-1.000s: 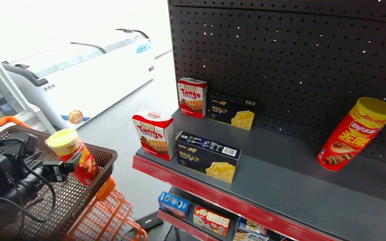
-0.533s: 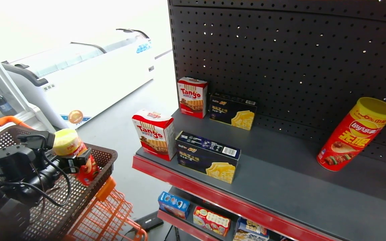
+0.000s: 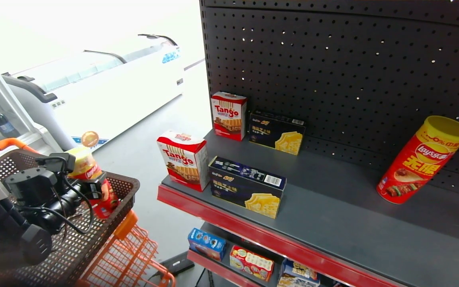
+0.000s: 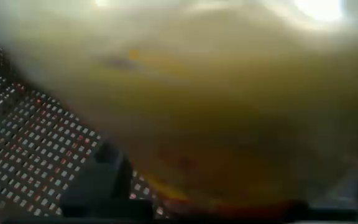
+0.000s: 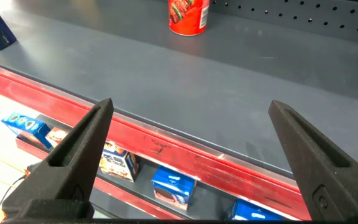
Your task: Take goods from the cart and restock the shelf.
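Observation:
A red chips can with a yellow lid (image 3: 94, 175) stands tilted in the brown cart basket (image 3: 124, 184) at the lower left. My left gripper (image 3: 88, 184) is closing on the can's middle. In the left wrist view the can (image 4: 229, 124) sits very close, above the basket mesh (image 4: 30, 155). My right gripper (image 5: 191, 162) is open, its fingers wide apart, above the red front edge of the grey shelf (image 5: 166, 81). A matching chips can (image 3: 422, 159) stands on the shelf (image 3: 333, 207) at the right, clear of the pegboard; the right wrist view shows it too (image 5: 189, 15).
Two red wafer boxes (image 3: 183, 159) (image 3: 229, 115) and two dark cracker boxes (image 3: 247, 185) (image 3: 276, 132) stand at the shelf's left end. The shelf's middle is bare. Lower shelves hold small boxes (image 3: 251, 262). A white freezer (image 3: 106, 87) stands behind the cart.
My left arm has pushed forward onto the chips can, and its fingers now sit around it. The can's top has shifted slightly up and right. The shelf goods have not moved.

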You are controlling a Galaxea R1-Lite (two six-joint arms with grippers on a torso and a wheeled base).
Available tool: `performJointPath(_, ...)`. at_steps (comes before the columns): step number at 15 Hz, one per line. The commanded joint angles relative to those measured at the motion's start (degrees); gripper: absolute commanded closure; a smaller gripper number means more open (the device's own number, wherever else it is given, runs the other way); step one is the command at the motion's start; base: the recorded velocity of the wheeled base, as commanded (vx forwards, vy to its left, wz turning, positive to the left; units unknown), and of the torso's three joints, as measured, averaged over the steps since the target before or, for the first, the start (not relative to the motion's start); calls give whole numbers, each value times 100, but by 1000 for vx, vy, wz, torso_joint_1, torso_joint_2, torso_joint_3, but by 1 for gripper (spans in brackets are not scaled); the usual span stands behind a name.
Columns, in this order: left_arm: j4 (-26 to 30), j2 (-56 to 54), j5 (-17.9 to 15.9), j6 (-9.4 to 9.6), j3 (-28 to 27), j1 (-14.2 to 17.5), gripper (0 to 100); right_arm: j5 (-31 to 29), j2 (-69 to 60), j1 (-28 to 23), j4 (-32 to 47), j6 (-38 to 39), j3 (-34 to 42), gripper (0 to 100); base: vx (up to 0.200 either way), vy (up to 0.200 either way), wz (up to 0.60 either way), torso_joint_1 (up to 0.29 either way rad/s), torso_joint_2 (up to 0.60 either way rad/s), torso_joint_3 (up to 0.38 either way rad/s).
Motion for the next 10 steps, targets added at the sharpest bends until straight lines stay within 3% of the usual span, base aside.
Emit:
performJointPath(1, 9, 41, 1, 20, -126, -39, 100, 1, 6, 0, -2, 0, 0, 0, 0, 0, 0, 0, 0, 0)
performJointPath(4, 44, -398, -16, 55, -143, -241, 100, 1, 6, 0, -2, 0, 0, 0, 0, 0, 0, 0, 0, 0)
performJointPath(7, 1011, -1383, -183, 28, -301, -356, 100, 1, 6, 0, -2, 0, 0, 0, 0, 0, 0, 0, 0, 0)
performJointPath(10, 1169, -1778, -271, 28, -732, -356, 100, 1, 6, 0, -2, 0, 0, 0, 0, 0, 0, 0, 0, 0)
